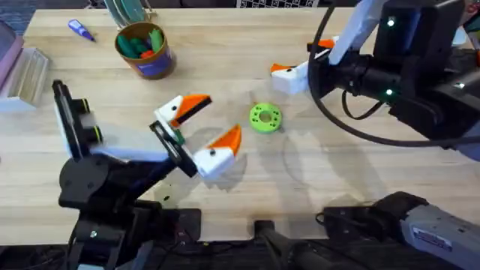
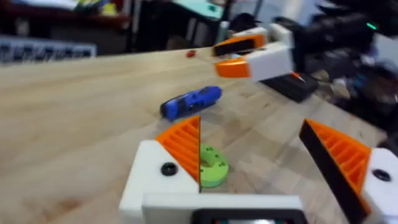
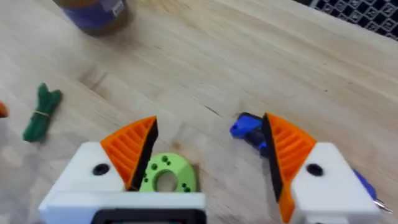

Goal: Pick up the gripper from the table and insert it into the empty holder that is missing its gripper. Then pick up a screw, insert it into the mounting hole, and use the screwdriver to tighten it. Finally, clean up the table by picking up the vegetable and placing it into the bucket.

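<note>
My left gripper (image 1: 223, 115) stands open high over the table's middle, its white fingers with orange ribbed pads spread wide. The bright green holed disc (image 1: 265, 118) lies just past its tips. My right gripper (image 1: 300, 60) is open too, hanging farther back on the right. Between them the blue screwdriver (image 2: 191, 102) lies flat; one right finger partly covers the screwdriver (image 3: 249, 127). The dark-green vegetable (image 3: 42, 112) lies on the wood near the left gripper. At the back left stands the bucket (image 1: 144, 49) with green pieces inside. The loose gripper, the empty holder and the screw are out of view.
A small blue-purple pen-like tool (image 1: 81, 30) lies at the back left. A clear plastic box (image 1: 22, 75) sits at the left edge. A tiny red thing (image 2: 190, 53) rests far back on the wood. The right arm's cables (image 1: 352, 112) loop over the table's right side.
</note>
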You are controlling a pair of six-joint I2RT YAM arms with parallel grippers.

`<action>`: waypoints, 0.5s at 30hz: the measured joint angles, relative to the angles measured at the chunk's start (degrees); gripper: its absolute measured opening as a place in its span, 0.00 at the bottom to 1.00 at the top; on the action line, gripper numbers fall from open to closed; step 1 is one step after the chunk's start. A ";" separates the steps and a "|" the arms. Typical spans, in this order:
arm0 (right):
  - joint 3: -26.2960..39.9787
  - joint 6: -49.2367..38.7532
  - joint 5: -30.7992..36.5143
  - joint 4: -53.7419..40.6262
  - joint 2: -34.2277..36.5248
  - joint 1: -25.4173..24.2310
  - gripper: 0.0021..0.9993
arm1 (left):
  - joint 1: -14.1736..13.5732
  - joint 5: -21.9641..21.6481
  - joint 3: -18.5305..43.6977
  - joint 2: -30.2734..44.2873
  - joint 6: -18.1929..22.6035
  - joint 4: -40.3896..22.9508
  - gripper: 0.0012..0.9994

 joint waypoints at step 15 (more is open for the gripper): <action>0.00 3.40 -3.63 0.02 0.00 0.22 0.99 | 0.00 -22.01 27.14 12.34 -4.65 -34.16 0.99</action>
